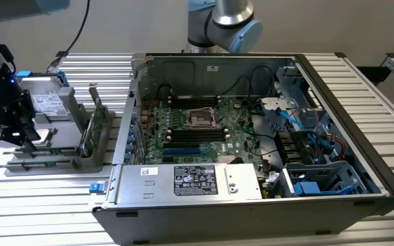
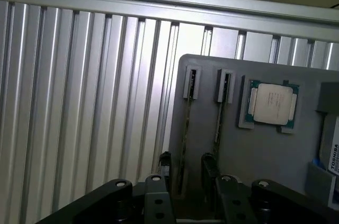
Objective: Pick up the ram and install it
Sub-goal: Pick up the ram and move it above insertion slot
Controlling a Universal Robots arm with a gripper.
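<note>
Gripper [image 2: 186, 164]: we record it over the grey holder tray [image 2: 265, 155], jaws part open and nothing held between them.
Fingers [image 2: 165, 163]: two dark pads, one on each side of the tray's outermost slot; we see a gap between each pad and the stick there. They do not reach down to the stick's level.
Ram [image 2: 185, 123]: thin green stick standing on edge in that outermost tray slot, lined up between the pads and untouched.
Second stick [image 2: 217, 121]: same kind, on edge in the next tray slot inward, just beside one pad.
Processor chip [image 2: 271, 105]: square and silver, lying flat in a tray recess beyond the second stick.
Hard drive [image 2: 332, 152]: at the tray's far side past the chip, white label showing.
Green card [image 1: 96, 125]: upright on the tray edge nearest the computer case [image 1: 348, 118].
Motherboard [image 1: 197, 128]: we note it inside the case, well apart from the tray.
Table [image 2: 79, 107]: ribbed aluminium, carrying the tray.
</note>
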